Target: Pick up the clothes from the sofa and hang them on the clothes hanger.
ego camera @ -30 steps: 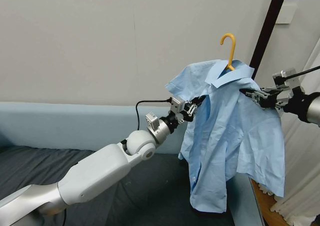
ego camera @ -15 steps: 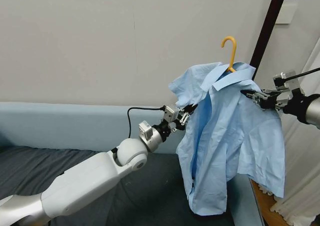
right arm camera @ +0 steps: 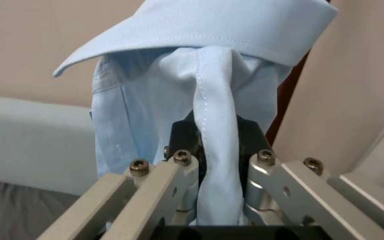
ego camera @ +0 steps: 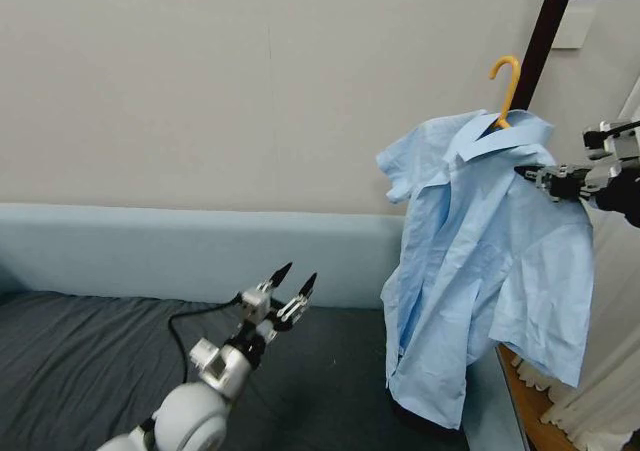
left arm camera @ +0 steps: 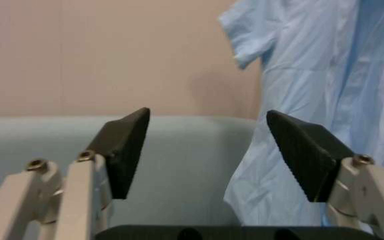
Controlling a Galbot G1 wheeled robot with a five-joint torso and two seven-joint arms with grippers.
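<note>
Down goes the left gripper [ego camera: 297, 274], dropping to the left of the light blue shirt [ego camera: 480, 261] toward the sofa [ego camera: 100, 261], fingers [left arm camera: 305, 150] spread and empty. Shirt's up on the yellow hanger [ego camera: 507, 81], now closer to the rack post [ego camera: 545, 21]. Right gripper [ego camera: 545, 176] pinches cloth at the shirt's shoulder. Best to hold level so the hook stays upright.

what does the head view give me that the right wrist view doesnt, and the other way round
Head view adds the orange hanger hook above the collar, the whole hanging shirt, and the left gripper, open, low before the sofa. Right wrist view adds the close grip: the right gripper shut on a fold of fabric under the collar. Both share the blue shirt, the right gripper and the sofa's pale back.
</note>
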